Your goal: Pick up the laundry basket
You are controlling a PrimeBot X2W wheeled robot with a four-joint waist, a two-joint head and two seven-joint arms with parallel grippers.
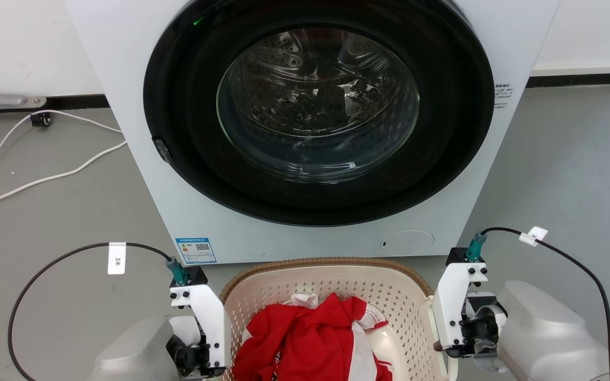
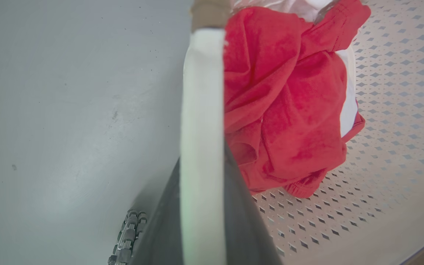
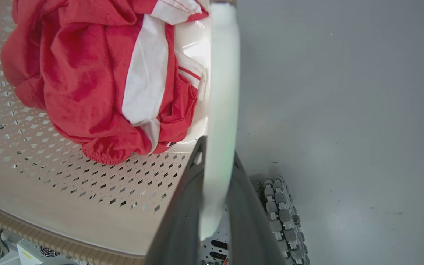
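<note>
The laundry basket [image 1: 389,296] is cream with perforated walls and a brown rim, low in the head view just in front of the washer. A crumpled red and white garment [image 1: 305,338] lies inside it. My left gripper [image 1: 212,362] sits at the basket's left side and my right gripper [image 1: 450,344] at its right side. In the left wrist view, the left gripper [image 2: 201,156] is shut on the white side handle [image 2: 201,92], beside the basket's wall [image 2: 399,110]. In the right wrist view, the right gripper [image 3: 217,151] is shut on the other white handle [image 3: 222,73], next to the basket [image 3: 31,154].
A white washing machine [image 1: 125,79] with its round dark door shut stands right behind the basket. A white cable [image 1: 45,177] trails over the grey floor at the left. My base wheels [image 3: 282,213] are near the basket's left and right sides.
</note>
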